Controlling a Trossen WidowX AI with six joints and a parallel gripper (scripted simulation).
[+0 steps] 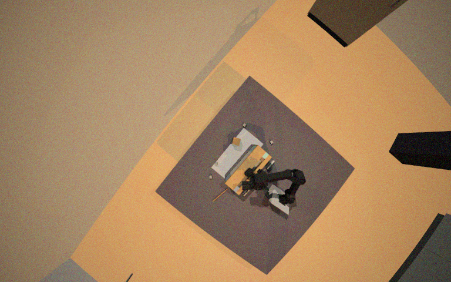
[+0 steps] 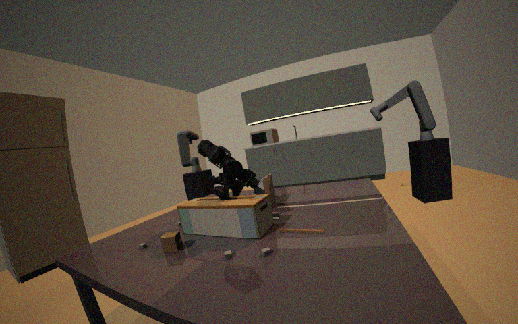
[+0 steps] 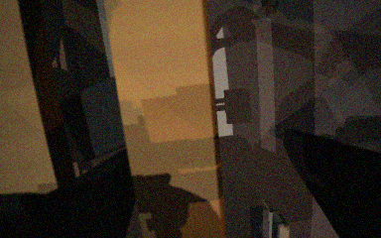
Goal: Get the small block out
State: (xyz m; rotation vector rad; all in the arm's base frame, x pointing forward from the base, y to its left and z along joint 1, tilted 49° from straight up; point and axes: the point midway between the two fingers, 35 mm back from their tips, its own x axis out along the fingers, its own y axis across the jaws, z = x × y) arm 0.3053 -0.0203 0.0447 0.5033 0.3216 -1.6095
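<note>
The box has an orange top and a pale front, and it stands in the middle of the table; it also shows from above. A small tan block lies on the table just off the box's left end, outside the box; from above it sits on a pale grey patch. I see no block through the box's front. My gripper is open and empty, low over the box's orange top, near the end away from the block. The wrist view shows the orange top between my dark fingers.
A thin orange rod lies on the table by the box's right end. Small grey cubes are scattered in front of the box. My arm's base stands behind the box.
</note>
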